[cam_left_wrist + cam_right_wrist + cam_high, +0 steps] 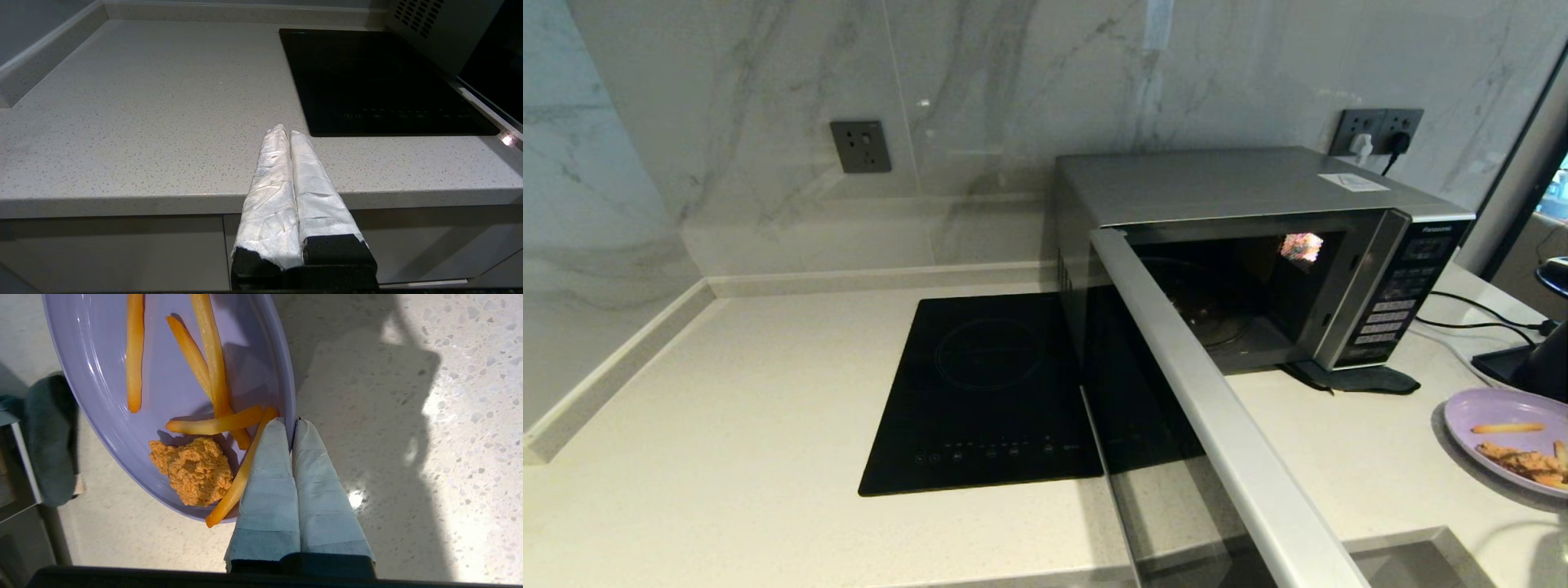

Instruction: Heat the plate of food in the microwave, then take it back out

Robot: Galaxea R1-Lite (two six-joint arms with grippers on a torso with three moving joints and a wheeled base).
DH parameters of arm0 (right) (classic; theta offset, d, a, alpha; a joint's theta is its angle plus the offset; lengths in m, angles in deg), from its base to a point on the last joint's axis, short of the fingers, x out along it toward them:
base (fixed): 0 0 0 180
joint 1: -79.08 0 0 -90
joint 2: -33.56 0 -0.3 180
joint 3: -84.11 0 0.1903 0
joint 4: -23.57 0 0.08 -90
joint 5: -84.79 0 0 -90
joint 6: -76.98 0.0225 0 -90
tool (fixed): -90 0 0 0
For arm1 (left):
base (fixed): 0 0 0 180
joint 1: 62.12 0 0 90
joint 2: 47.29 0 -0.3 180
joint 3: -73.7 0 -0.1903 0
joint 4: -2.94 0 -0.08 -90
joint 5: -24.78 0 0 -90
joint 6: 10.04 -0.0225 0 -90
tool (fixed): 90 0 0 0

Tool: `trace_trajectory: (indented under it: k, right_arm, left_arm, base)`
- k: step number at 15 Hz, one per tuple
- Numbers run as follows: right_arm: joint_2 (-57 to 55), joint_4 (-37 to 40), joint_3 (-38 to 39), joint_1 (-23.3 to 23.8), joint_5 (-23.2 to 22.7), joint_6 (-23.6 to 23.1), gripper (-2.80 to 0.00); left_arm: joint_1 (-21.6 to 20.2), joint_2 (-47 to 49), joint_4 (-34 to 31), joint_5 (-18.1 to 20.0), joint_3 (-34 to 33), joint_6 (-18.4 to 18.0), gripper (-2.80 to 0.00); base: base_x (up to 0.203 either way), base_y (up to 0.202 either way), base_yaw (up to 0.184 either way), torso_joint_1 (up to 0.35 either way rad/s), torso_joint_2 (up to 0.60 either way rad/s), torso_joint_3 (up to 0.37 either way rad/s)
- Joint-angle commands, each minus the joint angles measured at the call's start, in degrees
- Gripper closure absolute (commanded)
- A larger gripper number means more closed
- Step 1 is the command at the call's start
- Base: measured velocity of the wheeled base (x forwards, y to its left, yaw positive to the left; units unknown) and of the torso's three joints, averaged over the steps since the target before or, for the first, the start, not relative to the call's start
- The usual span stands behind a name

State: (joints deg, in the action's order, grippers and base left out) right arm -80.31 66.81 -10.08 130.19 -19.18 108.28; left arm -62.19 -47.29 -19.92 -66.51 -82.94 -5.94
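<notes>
The lilac plate of food point(1494, 412) is at the right edge of the counter, to the right of the microwave point(1225, 184), with a shadow beneath it. Several orange fries point(212, 355) and a brown breaded piece point(194, 469) lie on the plate point(163, 375). My right gripper point(291, 422) is shut on the plate's rim, one finger inside and one outside. The microwave door point(1201, 392) stands wide open toward me, and the cavity point(1241, 327) is dark with no plate inside. My left gripper point(288, 131) is shut on nothing, held up at the counter's front edge.
A flat black induction hob point(988, 392) is set in the counter left of the microwave. A dark pad point(1364, 380) lies under the microwave's front right corner. Black cables point(1478, 318) and a dark object point(1543, 359) sit behind the plate. The marble wall carries sockets point(859, 147).
</notes>
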Motion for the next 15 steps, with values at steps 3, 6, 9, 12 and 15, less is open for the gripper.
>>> trace_trajectory:
  k: [3,6,9,12,15]
  right_arm:
    - [-2.7,0.3,0.2,0.7,-0.1,-0.7,0.0]
    - [-2.5,0.2,0.3,0.9,-0.2,-1.1,0.0]
    - [-2.0,0.3,0.5,1.4,-0.7,-1.4,-2.8]
    - [-0.9,0.5,1.0,2.1,-1.7,-1.4,-2.8]
    - [2.6,0.9,1.6,2.8,-2.5,-1.4,-2.8]
  left_arm:
    - [0.0,0.1,0.0,0.0,0.0,0.0,0.0]
    - [0.0,0.1,0.0,0.0,0.0,0.0,0.0]
    - [0.0,0.1,0.0,0.0,0.0,0.0,0.0]
    - [0.0,0.1,0.0,0.0,0.0,0.0,0.0]
    - [0.0,0.1,0.0,0.0,0.0,0.0,0.0]
  base:
    - [0.0,0.0,0.0,0.0,0.0,0.0]
    - [0.0,0.0,0.0,0.0,0.0,0.0]
    - [0.0,0.0,0.0,0.0,0.0,0.0]
    - [0.0,0.0,0.0,0.0,0.0,0.0]
    - [0.0,0.0,0.0,0.0,0.0,0.0]
